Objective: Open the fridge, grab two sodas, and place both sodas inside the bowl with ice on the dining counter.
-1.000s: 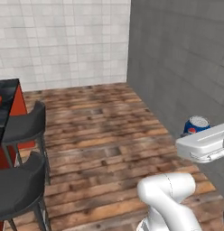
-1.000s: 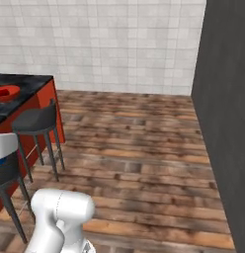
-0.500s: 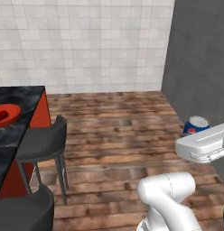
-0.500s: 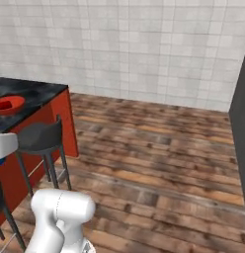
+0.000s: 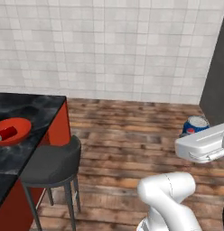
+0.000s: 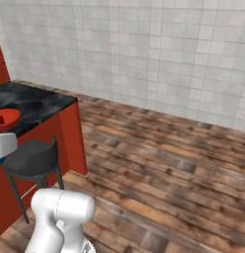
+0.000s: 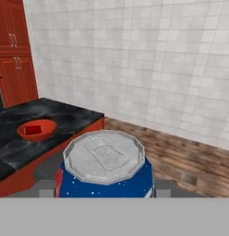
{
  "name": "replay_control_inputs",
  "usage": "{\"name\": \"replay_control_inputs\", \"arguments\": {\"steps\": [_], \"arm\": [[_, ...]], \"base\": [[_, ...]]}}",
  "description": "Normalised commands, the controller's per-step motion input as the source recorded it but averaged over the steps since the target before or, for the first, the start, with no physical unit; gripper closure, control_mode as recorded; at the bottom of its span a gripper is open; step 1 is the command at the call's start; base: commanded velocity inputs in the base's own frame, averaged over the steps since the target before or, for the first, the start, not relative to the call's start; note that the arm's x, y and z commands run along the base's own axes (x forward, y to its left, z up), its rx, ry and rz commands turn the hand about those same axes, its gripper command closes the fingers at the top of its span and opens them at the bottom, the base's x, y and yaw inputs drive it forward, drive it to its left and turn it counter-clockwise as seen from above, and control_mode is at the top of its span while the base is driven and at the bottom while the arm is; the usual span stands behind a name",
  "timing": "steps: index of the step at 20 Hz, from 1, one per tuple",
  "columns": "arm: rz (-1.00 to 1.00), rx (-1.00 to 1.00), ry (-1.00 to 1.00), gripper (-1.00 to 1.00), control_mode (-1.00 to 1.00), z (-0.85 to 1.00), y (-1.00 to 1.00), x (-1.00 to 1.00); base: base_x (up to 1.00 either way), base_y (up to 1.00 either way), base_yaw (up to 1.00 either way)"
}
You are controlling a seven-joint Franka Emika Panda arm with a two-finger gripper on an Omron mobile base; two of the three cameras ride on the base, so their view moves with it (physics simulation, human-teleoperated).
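End effector (image 7: 105,196) is part-closed on the blue soda can (image 7: 105,170), gripping the cylindrical body; silver top faces the hand camera. Red bowl (image 5: 14,131) sits on the black marble counter (image 5: 35,110), well apart from the can, with a red can (image 5: 6,133) lying inside it. Can looks light, rigid but thin-walled and smooth, so likely slippery and dentable. Hold mid-body, moderate squeeze. A dark stool (image 5: 50,164) stands just beside the counter edge; watch clearance.
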Motion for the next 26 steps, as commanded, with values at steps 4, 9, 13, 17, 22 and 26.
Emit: {"name": "replay_control_inputs", "arguments": {"steps": [4, 9, 13, 17, 22, 26], "arm": [[0.00, 0.00, 0.00, 1.00, 1.00, 0.00, 0.00, 0.00], [0.00, 0.00, 0.00, 1.00, 1.00, 0.00, 0.00, 0.00], [0.00, 0.00, 0.00, 1.00, 1.00, 0.00, 0.00, 0.00], [0.00, 0.00, 0.00, 1.00, 1.00, 0.00, 0.00, 0.00], [0.00, 0.00, 0.00, 1.00, 1.00, 0.00, 0.00, 0.00], [0.00, 0.00, 0.00, 1.00, 1.00, 0.00, 0.00, 0.00]], "base": [[1.00, -0.21, 0.40], [0.90, -0.09, 0.45], [0.68, 0.00, 0.52], [0.59, -0.01, 0.55], [0.52, 0.00, 0.57], [0.84, -0.12, 0.51]]}}
